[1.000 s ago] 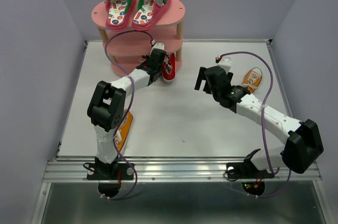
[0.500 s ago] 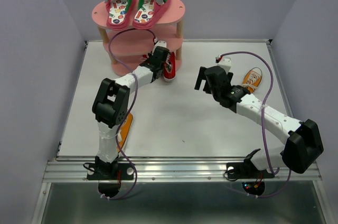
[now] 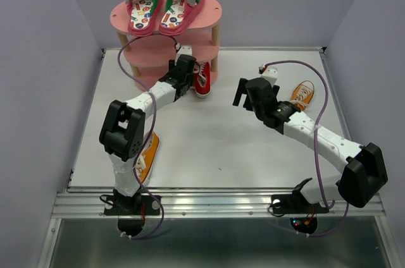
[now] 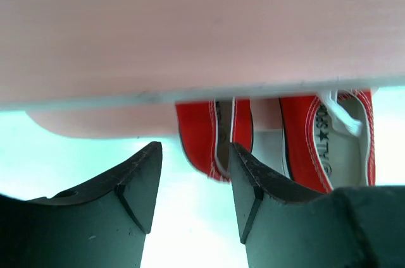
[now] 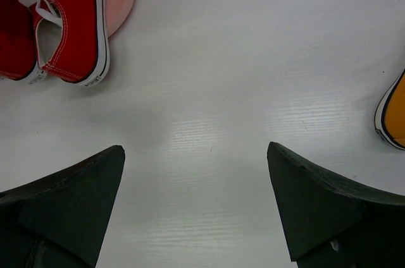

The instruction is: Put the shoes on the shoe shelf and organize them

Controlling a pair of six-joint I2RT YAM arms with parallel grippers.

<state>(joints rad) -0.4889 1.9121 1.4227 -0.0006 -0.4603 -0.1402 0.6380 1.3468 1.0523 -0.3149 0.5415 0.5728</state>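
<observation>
Two red sneakers (image 5: 74, 18), white-laced

The left arm (image 3: 126, 135) hides part of one orange sneaker (image 3: 152, 149).

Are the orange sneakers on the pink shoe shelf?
No, one orange sneaker lies on the table by the left arm, the other orange sneaker by the right arm.

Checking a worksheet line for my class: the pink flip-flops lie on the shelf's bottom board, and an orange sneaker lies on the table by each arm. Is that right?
Not quite. The pink flip-flops lie on the shelf's top board, as the top external view shows. The part about the orange sneakers holds.
</observation>
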